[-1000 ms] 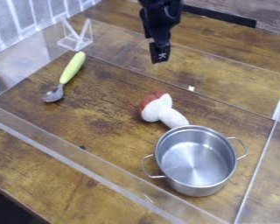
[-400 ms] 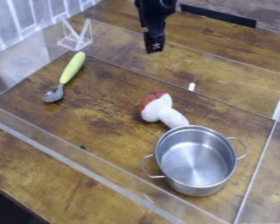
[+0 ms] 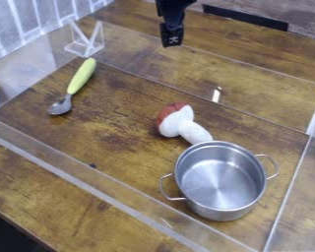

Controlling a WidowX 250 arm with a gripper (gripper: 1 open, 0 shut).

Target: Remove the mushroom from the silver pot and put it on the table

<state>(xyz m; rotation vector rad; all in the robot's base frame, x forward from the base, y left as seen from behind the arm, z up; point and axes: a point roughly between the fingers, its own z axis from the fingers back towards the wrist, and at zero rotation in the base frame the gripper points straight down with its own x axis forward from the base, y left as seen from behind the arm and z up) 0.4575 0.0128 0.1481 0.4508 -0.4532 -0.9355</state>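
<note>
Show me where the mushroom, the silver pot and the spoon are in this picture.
mushroom [image 3: 177, 122]: camera view, on the white stem just below the cap.
silver pot [image 3: 185, 179]: camera view, on the left rim.
spoon [image 3: 82, 75]: camera view, on the yellow-green handle.

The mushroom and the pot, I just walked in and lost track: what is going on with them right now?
The mushroom lies on its side on the table, just beside the silver pot, which looks empty inside. Nothing is handling it: the robot's gripper hangs near the top of the view, well clear of both, holding nothing, jaws open. A spoon lies off to the left. The mushroom's move out of the pot looks done.
</note>
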